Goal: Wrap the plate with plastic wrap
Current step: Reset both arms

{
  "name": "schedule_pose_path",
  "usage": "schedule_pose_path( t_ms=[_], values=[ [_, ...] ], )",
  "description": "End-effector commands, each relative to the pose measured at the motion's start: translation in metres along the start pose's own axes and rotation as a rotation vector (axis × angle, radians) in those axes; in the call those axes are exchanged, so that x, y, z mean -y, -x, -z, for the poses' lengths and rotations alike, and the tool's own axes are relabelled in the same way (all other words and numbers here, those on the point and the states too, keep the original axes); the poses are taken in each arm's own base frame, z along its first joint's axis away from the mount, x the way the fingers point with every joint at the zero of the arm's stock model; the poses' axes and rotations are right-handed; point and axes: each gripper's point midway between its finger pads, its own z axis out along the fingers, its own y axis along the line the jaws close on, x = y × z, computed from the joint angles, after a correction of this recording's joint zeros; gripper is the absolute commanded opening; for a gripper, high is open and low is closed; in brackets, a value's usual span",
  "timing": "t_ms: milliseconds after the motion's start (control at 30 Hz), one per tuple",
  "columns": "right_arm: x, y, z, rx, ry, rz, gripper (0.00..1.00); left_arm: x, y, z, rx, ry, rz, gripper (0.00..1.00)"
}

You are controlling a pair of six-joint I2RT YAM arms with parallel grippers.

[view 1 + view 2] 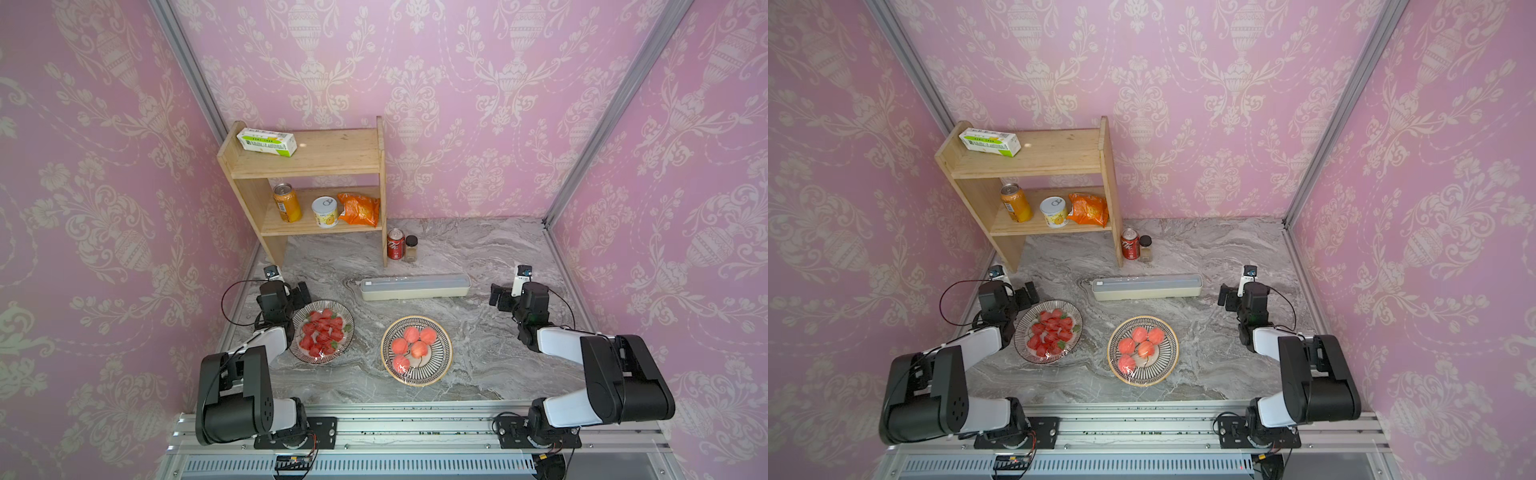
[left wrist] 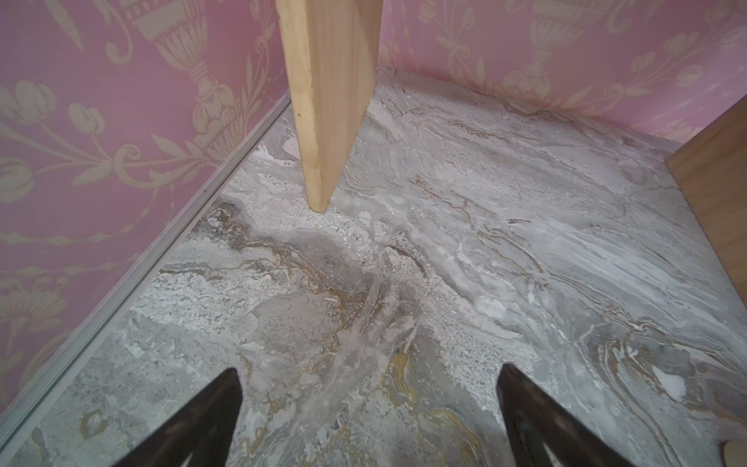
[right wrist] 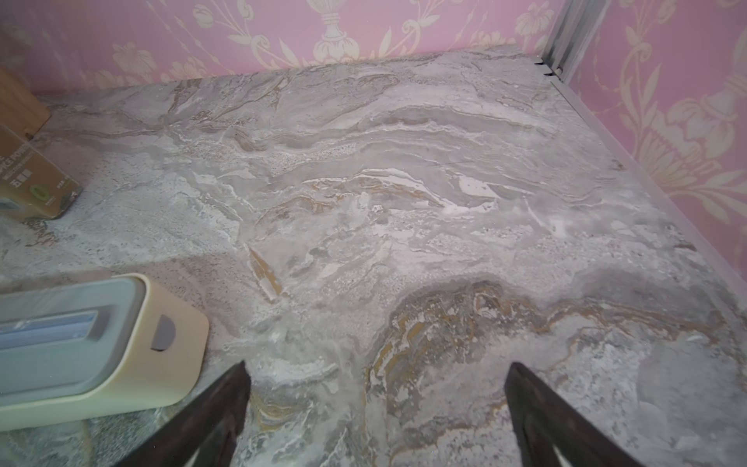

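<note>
marble table (image 1: pixel 478 249): strawberry plate (image 1: pixel 340 309), peach plate (image 1: pixel 436 365)

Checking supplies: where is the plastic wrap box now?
In both top views the plastic wrap box lies mid-table, beyond the peach plate, in front of the red can.

surface: grey marbled tabletop (image 1: pixel 478 249) | on it: two-tier wooden shelf (image 1: pixel 340 149), red soda can (image 1: pixel 395 244), dark-lidded glass jar (image 1: pixel 411 248), long cream box (image 1: pixel 415 286) with grey translucent top, striped plate of strawberries (image 1: pixel 322 304), gold-rimmed striped plate of peaches (image 1: pixel 440 353)
</note>
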Motion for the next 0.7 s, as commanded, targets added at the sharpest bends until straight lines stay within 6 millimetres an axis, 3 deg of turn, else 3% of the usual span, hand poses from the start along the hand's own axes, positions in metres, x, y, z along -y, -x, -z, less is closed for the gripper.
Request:
schedule_pose_path(
  t_ms=[0, 100, 233, 333, 567, 667],
  values=[
    [-0.011, 0.012, 0.0, 0.079, 0.052, 0.044, 1.0, 0.016, 0.033, 0.0, 0.12, -0.091, -0.047, 0.99],
    [-0.011, 0.012, 0.0, 0.071, 0.048, 0.046, 1.0, 0.027, 0.015, 0.003, 0.033, -0.14, -0.011, 0.99],
    [-0.014, 0.012, 0.0, 0.07, 0.061, 0.056, 1.0, 0.027, -0.014, 0.002, 0.044, -0.144, 0.004, 0.99],
    [-0.017, 0.011, -0.001, 0.058, 0.081, 0.063, 1.0, 0.03, -0.008, 0.002, 0.135, -0.149, -0.008, 0.99],
    [-0.017, 0.012, -0.001, 0.062, 0.081, 0.065, 1.0, 0.053, -0.022, -0.004, 0.13, -0.258, -0.081, 0.99],
    [-0.018, 0.011, -0.001, 0.058, 0.083, 0.065, 1.0, 0.052, -0.029, -0.007, 0.159, -0.243, -0.084, 0.99]
  ],
)
